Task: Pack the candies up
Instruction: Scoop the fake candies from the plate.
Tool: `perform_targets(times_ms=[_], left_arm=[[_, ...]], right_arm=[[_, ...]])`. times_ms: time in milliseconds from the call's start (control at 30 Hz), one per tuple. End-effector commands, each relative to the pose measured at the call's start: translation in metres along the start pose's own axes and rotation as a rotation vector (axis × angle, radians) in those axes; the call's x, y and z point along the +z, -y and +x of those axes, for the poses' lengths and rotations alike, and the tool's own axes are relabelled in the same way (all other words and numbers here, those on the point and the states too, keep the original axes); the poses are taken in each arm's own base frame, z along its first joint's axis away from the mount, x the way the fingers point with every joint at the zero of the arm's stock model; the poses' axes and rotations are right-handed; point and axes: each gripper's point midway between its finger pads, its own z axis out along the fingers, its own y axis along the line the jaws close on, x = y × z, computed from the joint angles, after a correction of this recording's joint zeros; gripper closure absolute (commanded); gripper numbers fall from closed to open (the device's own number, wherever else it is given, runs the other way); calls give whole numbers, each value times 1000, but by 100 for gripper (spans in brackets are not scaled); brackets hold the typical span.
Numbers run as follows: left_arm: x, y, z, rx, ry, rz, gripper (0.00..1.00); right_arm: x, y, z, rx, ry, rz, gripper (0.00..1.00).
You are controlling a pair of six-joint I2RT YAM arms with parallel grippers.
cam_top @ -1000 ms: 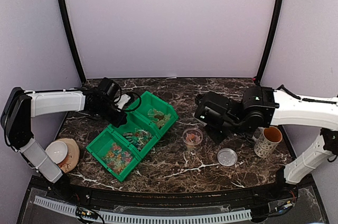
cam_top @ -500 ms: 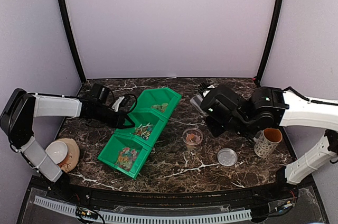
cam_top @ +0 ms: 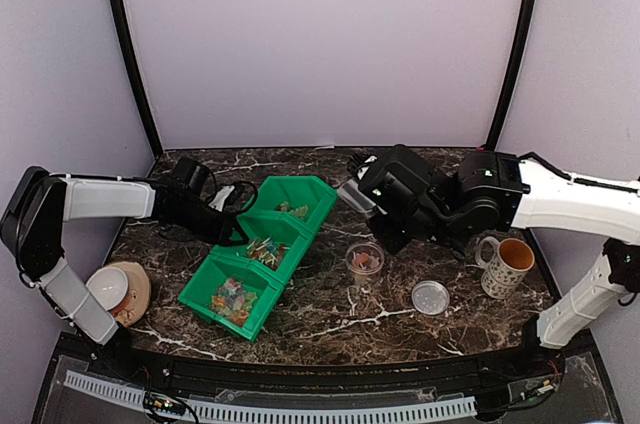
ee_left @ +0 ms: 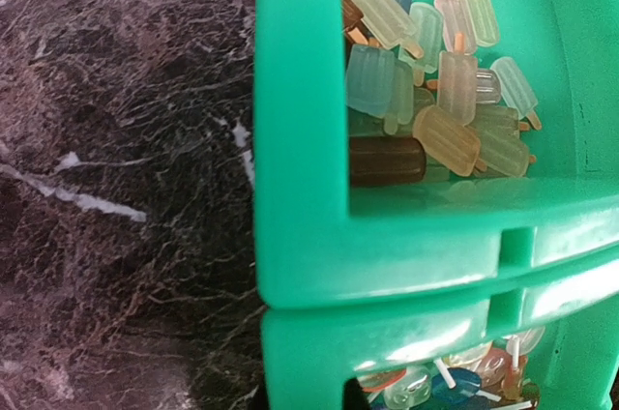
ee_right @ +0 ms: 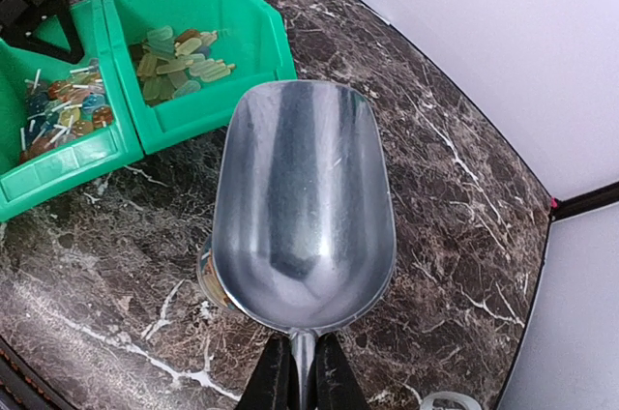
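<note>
The candies are small coloured sweets in the three compartments of a green bin (cam_top: 300, 187): far (cam_top: 293, 210), middle (cam_top: 263, 249) and near (cam_top: 230, 294). They also show in the left wrist view (ee_left: 435, 91) and in the right wrist view (ee_right: 179, 57). My left gripper (cam_top: 232, 231) is at the bin's left wall and holds it; its fingertips just show at the bottom edge of the left wrist view. My right gripper (cam_top: 372, 206) is shut on the handle of an empty metal scoop (ee_right: 302, 207), held above the table right of the bin. A small clear tub (cam_top: 364, 262) with a few sweets stands below the scoop.
The tub's round lid (cam_top: 431, 296) lies on the marble table, front right. A mug (cam_top: 507, 264) stands at the right. A white bowl on a wooden plate (cam_top: 110, 289) sits at the front left corner. Dark posts rise at the back corners.
The green bin has swung round and shifted with my left gripper, ending more lengthwise towards the front. My right arm carried the scoop left and back, towards the bin's far end.
</note>
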Motion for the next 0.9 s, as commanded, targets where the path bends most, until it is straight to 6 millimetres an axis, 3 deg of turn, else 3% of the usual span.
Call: perform_targets(times_ms=[0,300,500,867], left_arm=[[-24,10,-13,102,22,-57,100],[-20,8,4,203,-51,-161,100],[-20,5,5,244,-76,-209,100],[-11,5,17,308,-132,-245,100]], right_arm=[[-5,-19,-13,-100,-12,-85,100],[28,-70,6,-302,-174,-202,100],[50,-89,17,-379,-258,-237,100],[88,-92,21,-409,-366,-217,100]])
